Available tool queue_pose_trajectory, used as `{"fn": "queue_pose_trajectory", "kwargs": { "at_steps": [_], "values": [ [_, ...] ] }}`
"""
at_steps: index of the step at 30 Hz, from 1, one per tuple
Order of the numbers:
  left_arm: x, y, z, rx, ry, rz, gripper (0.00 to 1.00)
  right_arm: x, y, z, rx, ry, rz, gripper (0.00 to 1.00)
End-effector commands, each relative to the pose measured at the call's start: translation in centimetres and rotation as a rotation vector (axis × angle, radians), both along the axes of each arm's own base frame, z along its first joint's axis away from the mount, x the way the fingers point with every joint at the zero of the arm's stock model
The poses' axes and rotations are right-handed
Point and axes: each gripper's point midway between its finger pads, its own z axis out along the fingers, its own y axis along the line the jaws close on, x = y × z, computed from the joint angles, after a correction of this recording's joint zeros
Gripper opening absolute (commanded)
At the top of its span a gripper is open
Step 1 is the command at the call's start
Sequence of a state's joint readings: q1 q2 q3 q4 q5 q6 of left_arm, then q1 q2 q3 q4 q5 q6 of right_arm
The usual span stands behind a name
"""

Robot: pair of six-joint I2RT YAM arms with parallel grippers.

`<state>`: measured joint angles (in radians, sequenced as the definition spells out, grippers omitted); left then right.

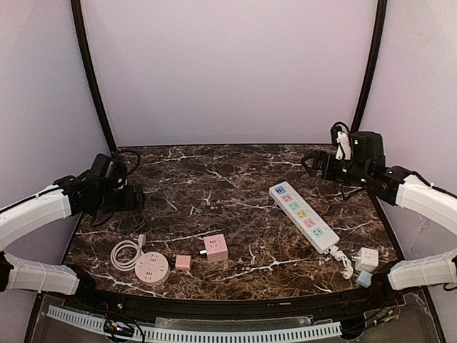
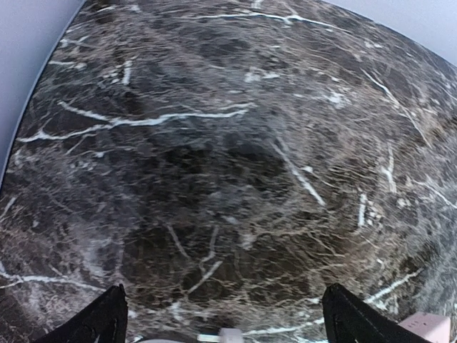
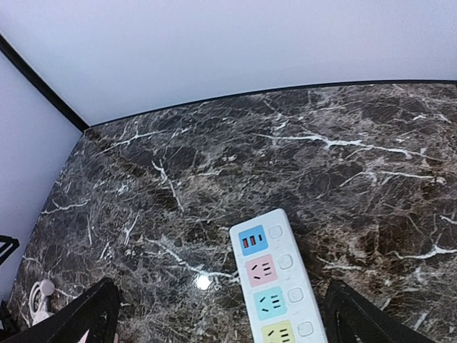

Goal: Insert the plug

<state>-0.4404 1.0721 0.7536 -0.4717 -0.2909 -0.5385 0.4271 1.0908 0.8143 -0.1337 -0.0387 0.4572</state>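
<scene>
The dark marble table point(image 1: 214, 179) fills the scene. On its right half a long white power strip point(image 1: 303, 216) lies at a slant, its coloured sockets facing up. Its short cord ends at a white plug point(image 1: 367, 259) on the table by the near right edge, with a small pale blue block point(image 1: 363, 279) just beside it.

The left gripper point(image 1: 134, 199) hangs over the left edge and the right gripper point(image 1: 310, 161) above the strip's far end. Both have fingers spread wide apart and hold nothing.

Near the front left sit a pink cube socket point(image 1: 216, 248), a round pink socket point(image 1: 151, 269) with a coiled white cable point(image 1: 126, 254), and 1 small pink block point(image 1: 183, 262) between them.
</scene>
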Motion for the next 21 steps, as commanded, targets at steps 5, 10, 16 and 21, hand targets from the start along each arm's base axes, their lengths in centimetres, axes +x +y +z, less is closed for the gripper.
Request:
{"fn": "queue_pose_trajectory", "kwargs": {
  "at_steps": [5, 10, 16, 21],
  "values": [
    [-0.3, -9.8, 0.4, -0.038, 0.054, -0.369, 0.94, -2.7, 4.8, -0.6, -0.092, 0.018, 0.094, 0.99],
    [-1.9, -16.0, -0.3, -0.025, 0.058, -0.651, 0.95, -4.5, 7.3, -0.9, -0.11, 0.015, 0.184, 0.99],
    [-4.5, -20.6, -0.4, 0.017, 0.001, -0.884, 1.0, -5.7, 7.4, -1.3, -0.092, 0.008, 0.209, 0.98],
    [-5.9, -22.4, -0.9, 0.021, -0.034, -1.002, 1.0, -6.1, 7.2, -1.8, -0.097, 0.012, 0.212, 0.99]
  ]
}}
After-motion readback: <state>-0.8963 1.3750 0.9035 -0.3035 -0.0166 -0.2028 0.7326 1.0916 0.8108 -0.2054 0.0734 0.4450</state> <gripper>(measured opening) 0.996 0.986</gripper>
